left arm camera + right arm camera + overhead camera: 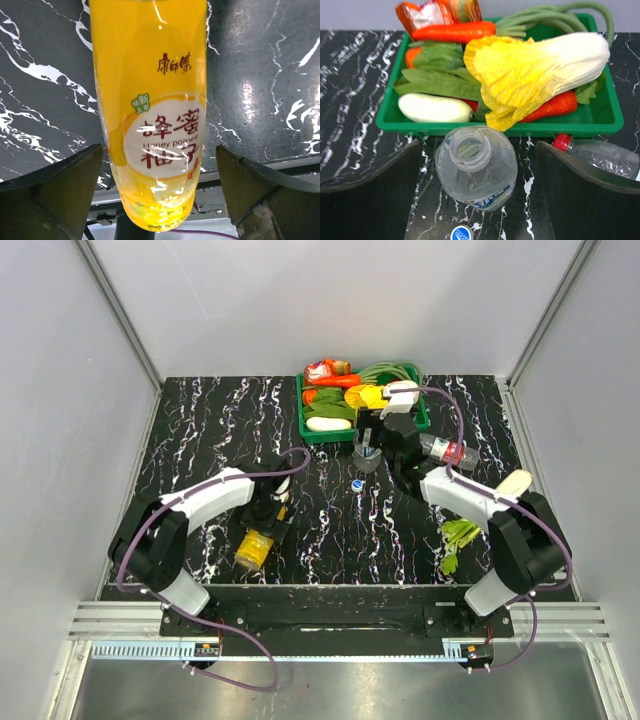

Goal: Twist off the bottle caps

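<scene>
Open table [210,430] extends left of the green tray [545,127]. The water bottle [476,172] stands between the spread fingers of the right gripper [479,145], with clearance on both sides. Obstacles: tray wall just behind, red-capped bottle [602,156] beside it, blue cap [461,233] in front. The juice bottle [150,125] leaves only narrow clearance inside the left gripper [159,147].

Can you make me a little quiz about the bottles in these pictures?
1. True or false: the water bottle has its cap on.
2. What colour is the cap lying loose on the table near it? A red, B blue, C yellow.
3. Fill in: the orange bottle lies between the fingers of the ___ hand.

Key: 1 false; 2 B; 3 left.
</scene>
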Controlling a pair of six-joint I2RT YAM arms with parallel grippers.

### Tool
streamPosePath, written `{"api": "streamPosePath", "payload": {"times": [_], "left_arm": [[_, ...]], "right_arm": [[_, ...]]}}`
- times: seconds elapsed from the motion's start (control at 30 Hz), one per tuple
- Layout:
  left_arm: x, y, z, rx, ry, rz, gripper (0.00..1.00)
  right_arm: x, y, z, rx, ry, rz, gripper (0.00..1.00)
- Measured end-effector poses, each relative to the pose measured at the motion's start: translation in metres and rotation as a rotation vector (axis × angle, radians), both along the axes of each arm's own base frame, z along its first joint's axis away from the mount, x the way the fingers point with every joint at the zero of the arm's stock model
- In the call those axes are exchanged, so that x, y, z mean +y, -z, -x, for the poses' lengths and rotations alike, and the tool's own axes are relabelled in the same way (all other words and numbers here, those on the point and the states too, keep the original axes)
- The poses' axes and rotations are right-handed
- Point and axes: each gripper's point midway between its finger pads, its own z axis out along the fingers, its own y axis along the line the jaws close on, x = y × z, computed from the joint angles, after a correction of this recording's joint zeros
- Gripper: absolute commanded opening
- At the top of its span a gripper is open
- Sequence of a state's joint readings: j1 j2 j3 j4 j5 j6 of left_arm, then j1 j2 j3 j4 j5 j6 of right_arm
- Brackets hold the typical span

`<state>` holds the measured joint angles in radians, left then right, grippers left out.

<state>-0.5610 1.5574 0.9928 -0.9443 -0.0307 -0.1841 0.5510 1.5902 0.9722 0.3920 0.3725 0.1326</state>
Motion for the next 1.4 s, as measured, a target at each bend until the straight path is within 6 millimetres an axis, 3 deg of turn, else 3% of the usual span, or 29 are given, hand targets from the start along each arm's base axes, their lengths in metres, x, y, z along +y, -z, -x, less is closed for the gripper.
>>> {"api": "streamPosePath", "payload": {"times": [0.13,0.3,0.57,0.73,0.9,1.13,1.27,1.4], "left_arm": [[0.004,0.011,0.002,0.041,-0.010,-0.035,0.91],[0.008,0.024,0.003,0.079,-0.018,-0.070,0.70],[0.006,0.018,-0.002,0.045,-0.013,-0.050,0.58],[-0.006,-0.012,-0.015,-0.065,-0.006,0.041,0.53],[-0.027,-0.066,-0.027,-0.249,0.007,0.225,0.51],[-0.058,-0.128,-0.011,-0.385,0.083,0.537,0.49],[-0.072,-0.141,0.008,-0.380,0.145,0.675,0.48],[-0.086,-0.148,0.025,-0.343,0.222,0.791,0.48]], "right_arm": [[-0.001,-0.037,0.004,-0.038,0.008,-0.068,1.00],[-0.005,-0.075,0.014,-0.093,0.010,-0.128,1.00],[-0.002,-0.092,0.026,-0.022,-0.020,-0.156,1.00],[0.009,-0.098,0.042,0.049,-0.094,-0.201,1.00],[0.015,-0.108,0.072,0.111,-0.174,-0.270,1.00],[0.026,-0.134,0.125,0.165,-0.329,-0.426,1.00],[0.040,-0.122,0.147,0.266,-0.417,-0.488,1.00],[0.051,-0.094,0.171,0.396,-0.483,-0.551,1.00]]}}
